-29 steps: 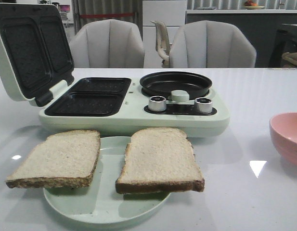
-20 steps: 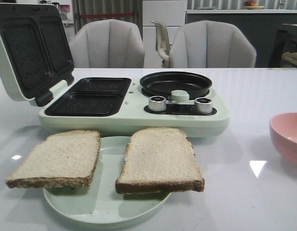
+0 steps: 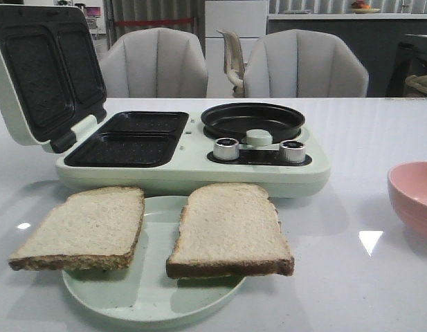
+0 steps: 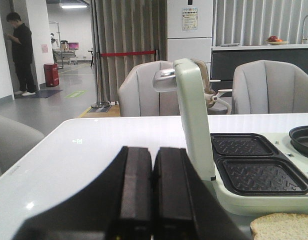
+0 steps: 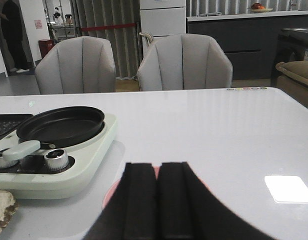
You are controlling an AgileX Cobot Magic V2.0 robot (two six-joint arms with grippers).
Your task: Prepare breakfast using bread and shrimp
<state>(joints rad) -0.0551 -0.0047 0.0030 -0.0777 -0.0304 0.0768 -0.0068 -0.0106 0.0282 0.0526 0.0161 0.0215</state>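
Two bread slices [image 3: 154, 228] lie unmoved on the plate [image 3: 151, 304] at six o'clock of the open sandwich maker [image 3: 192, 149], both grippers [image 4: 144, 200] [image 5: 156, 200] closed and empty, so nothing has begun.

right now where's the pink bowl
In the front view the pink bowl sits at the table's far right edge, partly cut off, right of the breakfast maker and the bread plate.

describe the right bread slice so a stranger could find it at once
Start at the pale green breakfast maker on the white table. Just in front of it lies a round green plate holding two bread slices. The right slice lies below the two silver knobs, nearer the pink bowl.
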